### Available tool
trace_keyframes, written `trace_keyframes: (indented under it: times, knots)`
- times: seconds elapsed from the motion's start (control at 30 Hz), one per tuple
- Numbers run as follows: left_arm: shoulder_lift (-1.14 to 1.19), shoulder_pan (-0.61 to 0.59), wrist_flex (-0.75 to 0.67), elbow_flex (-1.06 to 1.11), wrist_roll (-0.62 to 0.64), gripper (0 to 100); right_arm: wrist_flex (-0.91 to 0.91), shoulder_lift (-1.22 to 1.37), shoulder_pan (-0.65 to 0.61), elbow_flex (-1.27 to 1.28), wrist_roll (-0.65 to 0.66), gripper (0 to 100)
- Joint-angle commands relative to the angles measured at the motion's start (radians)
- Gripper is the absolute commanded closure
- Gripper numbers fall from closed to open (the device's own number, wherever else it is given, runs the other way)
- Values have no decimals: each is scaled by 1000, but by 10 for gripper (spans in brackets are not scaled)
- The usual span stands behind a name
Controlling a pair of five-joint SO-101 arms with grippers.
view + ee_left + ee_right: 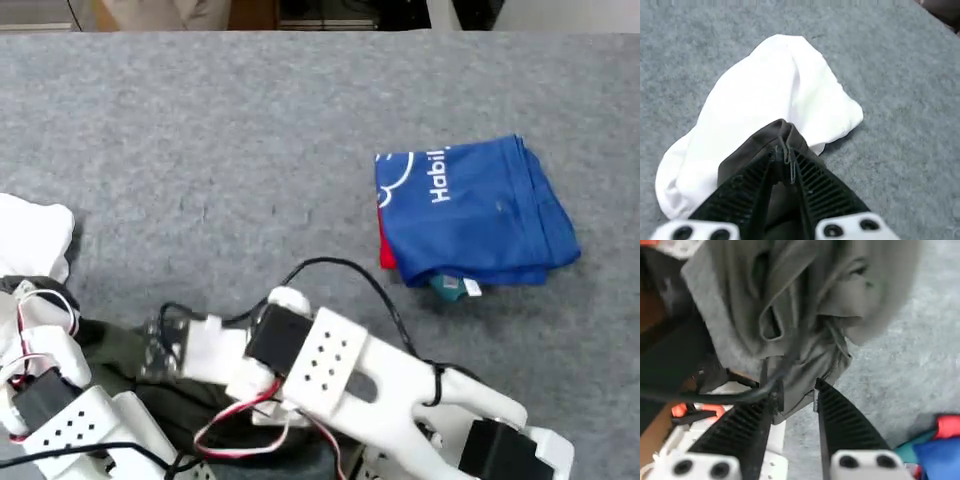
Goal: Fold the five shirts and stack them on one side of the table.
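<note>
At 7 o'clock on the grey worktop (250, 120), the left claw (788, 159) is clamped on a fold of the dark olive shirt (760, 148). The right claw (795, 397) stands parted around the shirt's hem. A crumpled white shirt (765, 85) lies at 9 o'clock, cut off by the edge. At 2 o'clock a folded blue shirt (470, 210), with white lettering half lost in the fold, covers a red shirt (385, 252) and a teal shirt.

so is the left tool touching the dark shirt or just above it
Touching. The left wrist view shows the left tool pinched shut on a raised fold of the dark shirt, with the cloth caught right between its tips.
</note>
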Motion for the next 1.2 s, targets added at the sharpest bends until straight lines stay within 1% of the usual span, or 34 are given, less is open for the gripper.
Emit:
trace_keyframes:
  times: [0.0, 0.13, 0.33, 0.43, 0.63, 0.8, 0.97, 1.17]
  knots:
    - [-8, -8, -37, 25, -3, 981, 12, -21, -19, 4, 75, 876]
    - [-8, -9, -35, 25, 12, 981, -55, -18, -15, 21, 137, 876]
    - [-8, -52, -31, 2, 54, 981, -269, -15, -19, 170, 138, 875]
    - [-8, -52, -31, 2, 54, 981, -330, -15, -19, 222, 138, 875]
    - [-8, -46, -31, 5, 54, 981, -359, -15, -15, 286, 137, 786]
    - [-8, -44, -31, 12, 54, 981, -365, -15, -15, 297, 137, 786]
    - [-8, -44, -32, 14, 54, 981, -422, -15, -19, 332, 137, 786]
    - [-8, -43, -32, 15, 54, 981, -388, -21, -21, 338, 138, 786]
